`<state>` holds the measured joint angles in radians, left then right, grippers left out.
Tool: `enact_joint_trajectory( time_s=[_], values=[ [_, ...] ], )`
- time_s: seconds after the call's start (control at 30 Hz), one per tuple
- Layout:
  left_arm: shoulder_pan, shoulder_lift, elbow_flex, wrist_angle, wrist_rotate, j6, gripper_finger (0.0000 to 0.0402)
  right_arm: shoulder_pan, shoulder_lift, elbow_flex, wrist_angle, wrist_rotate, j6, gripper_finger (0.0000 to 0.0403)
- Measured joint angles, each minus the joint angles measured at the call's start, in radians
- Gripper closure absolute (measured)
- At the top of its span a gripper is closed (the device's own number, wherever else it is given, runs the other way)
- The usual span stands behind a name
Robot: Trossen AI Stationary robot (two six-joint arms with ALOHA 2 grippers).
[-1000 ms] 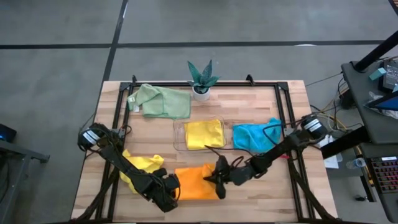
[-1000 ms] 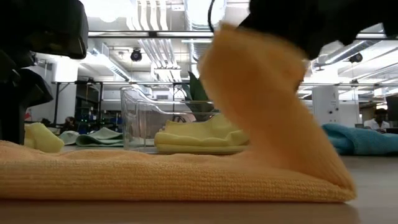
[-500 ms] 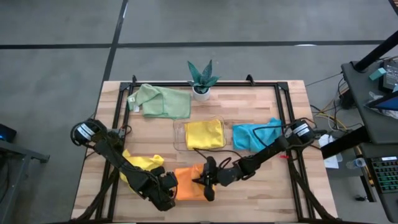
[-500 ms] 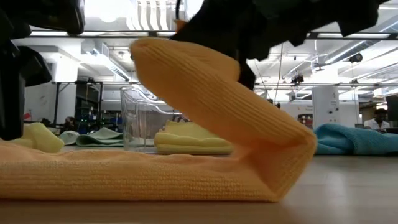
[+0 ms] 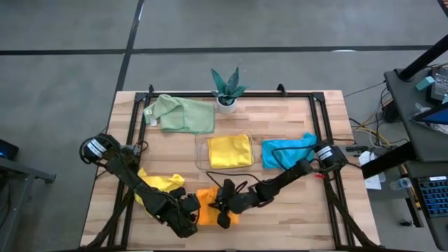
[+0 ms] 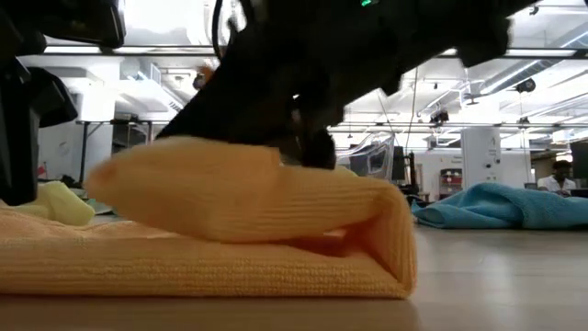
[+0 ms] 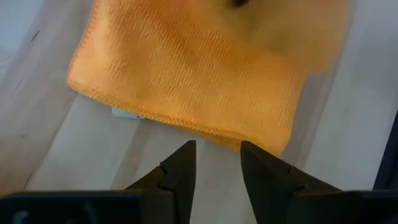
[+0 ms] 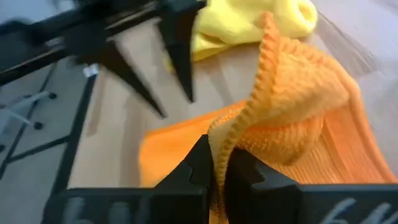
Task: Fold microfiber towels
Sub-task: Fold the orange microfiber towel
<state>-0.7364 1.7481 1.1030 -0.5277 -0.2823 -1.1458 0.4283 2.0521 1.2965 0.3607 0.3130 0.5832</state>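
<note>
The orange towel [image 5: 208, 208] lies at the near edge of the counter [image 5: 280, 210], directly in front of the clear tray [image 5: 201, 155], and it is mid-fold. The right hand [image 5: 225, 207] has its fingers pressed together on one hem, pinching it and carrying it over the towel's lower layer, so the cloth doubles into a soft roll with a crease on its right side. The left hand [image 5: 187, 218] sits just beside the towel's left edge, fingers parted with nothing between them (it touches no cloth in its wrist view).

The main risk, as I judge it, is a skewed fold: the lifted hem is bunched at the pinch rather than spread flat, so when let go it may land crooked or short of the far edge. Dragging too far could also shove the lower layer along the counter, since nothing pins it down. The two hands are close together over the towel, so a collision is possible if the right one travels further left.

Around it, a crumpled yellow towel [image 5: 159, 186] lies just left of the orange one, near enough to get snagged. A second yellow towel [image 5: 229, 150] lies in the tray. The teal towel [image 5: 287, 152] is right of the tray, the pale green towel [image 5: 182, 115] beyond it to the left, and the potted plant [image 5: 227, 89] beyond it at the back, all well apart from the fold.
</note>
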Motion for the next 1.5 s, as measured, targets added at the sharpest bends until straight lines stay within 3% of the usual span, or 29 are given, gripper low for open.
enact_joint_trajectory(
  time_s=[0.17,0.57,0.77,1.2,1.5],
  values=[
    [0.000,0.000,0.000,0.002,-0.004,-0.001,0.0291,-0.011,0.033,0.053,-0.085,0.002,0.000,0.0372],
    [0.002,0.000,-0.001,0.005,-0.011,0.000,0.0291,-0.007,0.028,0.068,-0.096,-0.007,-0.081,0.0235],
    [0.002,0.000,0.003,0.004,-0.011,0.000,0.0291,-0.001,-0.003,0.067,-0.155,-0.006,-0.134,0.0190],
    [0.002,0.000,0.026,0.014,-0.010,0.000,0.0291,0.048,-0.083,0.065,-0.210,0.001,-0.252,0.0170],
    [0.002,-0.004,0.057,0.121,-0.016,0.060,0.0291,0.104,-0.178,0.017,-0.339,0.001,-0.382,0.0170]
  ],
)
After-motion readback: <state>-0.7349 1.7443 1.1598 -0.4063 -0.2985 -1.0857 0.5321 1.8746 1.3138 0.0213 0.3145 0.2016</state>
